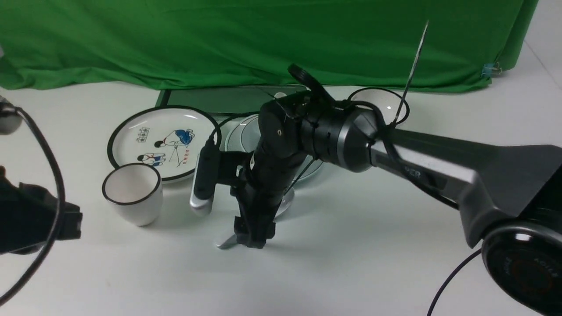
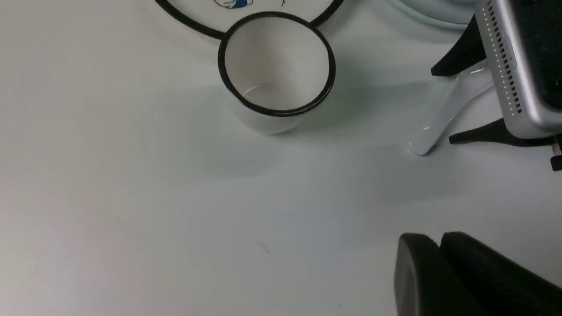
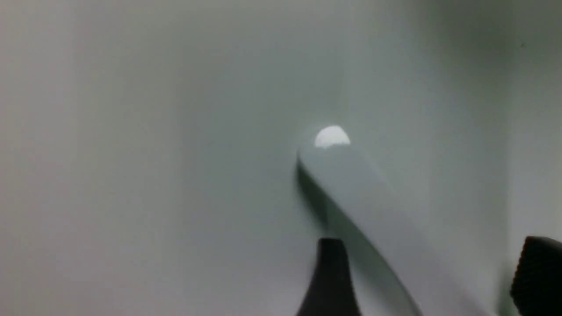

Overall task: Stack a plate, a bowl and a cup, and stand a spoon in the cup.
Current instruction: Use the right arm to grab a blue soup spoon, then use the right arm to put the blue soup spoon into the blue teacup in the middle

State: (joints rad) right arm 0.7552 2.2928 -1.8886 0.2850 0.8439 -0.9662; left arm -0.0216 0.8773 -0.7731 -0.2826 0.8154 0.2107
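Right gripper (image 3: 432,281): black jaws spread astride flat handle of glossy white ceramic soup spoon (image 2: 443,116) | Left gripper (image 2: 439,248): fingers (image 2: 417,272) pressed together, empty

Glossy glaze is shown on the spoon (image 2: 443,116) and black-rimmed cup (image 2: 276,72); a smooth matt desk (image 1: 351,263) and creased green cloth (image 1: 219,39) are seen.

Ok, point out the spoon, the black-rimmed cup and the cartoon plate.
white spoon (image 2: 444,115), left wrist view, middle of its handle.
black-rimmed white cup (image 1: 136,213), front view, outer wall.
cartoon plate (image 1: 124,145), front view, bare left inner surface.
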